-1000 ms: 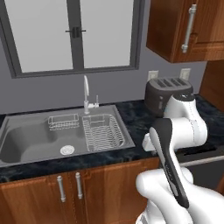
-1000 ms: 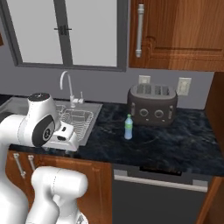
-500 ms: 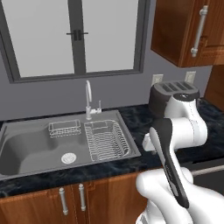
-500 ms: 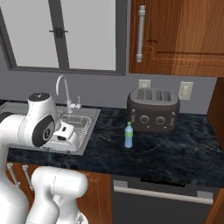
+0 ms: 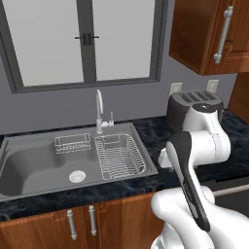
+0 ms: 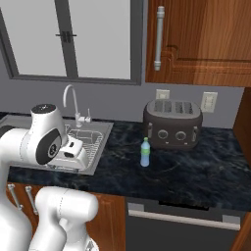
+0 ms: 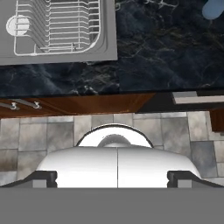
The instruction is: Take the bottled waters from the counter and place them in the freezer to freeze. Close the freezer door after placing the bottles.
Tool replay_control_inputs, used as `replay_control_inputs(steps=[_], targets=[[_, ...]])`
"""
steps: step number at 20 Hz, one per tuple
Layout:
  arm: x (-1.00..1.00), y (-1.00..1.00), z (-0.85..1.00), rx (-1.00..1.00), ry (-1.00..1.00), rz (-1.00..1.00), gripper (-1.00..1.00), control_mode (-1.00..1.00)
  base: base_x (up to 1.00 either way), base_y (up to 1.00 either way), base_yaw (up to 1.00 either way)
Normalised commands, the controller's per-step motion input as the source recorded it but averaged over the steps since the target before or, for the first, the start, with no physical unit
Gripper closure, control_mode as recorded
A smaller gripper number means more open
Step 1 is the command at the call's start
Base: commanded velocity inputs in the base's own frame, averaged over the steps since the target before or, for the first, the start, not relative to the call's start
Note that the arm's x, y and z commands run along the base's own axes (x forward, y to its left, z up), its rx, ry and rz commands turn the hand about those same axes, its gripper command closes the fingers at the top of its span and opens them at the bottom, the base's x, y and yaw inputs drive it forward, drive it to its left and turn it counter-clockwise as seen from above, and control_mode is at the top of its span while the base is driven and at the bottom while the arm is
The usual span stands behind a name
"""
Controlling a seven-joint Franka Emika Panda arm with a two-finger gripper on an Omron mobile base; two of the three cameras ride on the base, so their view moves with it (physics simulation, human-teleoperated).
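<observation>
Counter (image 6: 206,169) with sink (image 5: 29,165) at its left end and toaster (image 6: 172,123) along the back edge. A pale blue bottle (image 6: 145,153) stands upright just in front of the toaster's left corner. The gripper (image 7: 112,177), fingers spread wide and holding nothing, hangs above the counter's front edge.

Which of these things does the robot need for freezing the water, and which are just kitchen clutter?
For the job:
- bottle, pale blue with green label, upright on the counter in front of the toaster
- end effector, open and holding nothing

Just lying about:
- toaster
- sink with its dish rack
- tap
- window
- wall cupboard
</observation>
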Motion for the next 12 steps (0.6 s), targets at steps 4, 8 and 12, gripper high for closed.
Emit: replay_control_inputs(steps=[4,8,12], targets=[[0.00,0.00,0.00,0.00,0.00,0.00,-1.00,1.00,0.00,0.00,0.00],[0.00,0.00,0.00,0.00,0.00,0.00,-1.00,1.00,0.00,0.00,0.00],[0.00,0.00,0.00,0.00,0.00,0.00,-1.00,1.00,0.08,0.00,0.00]])
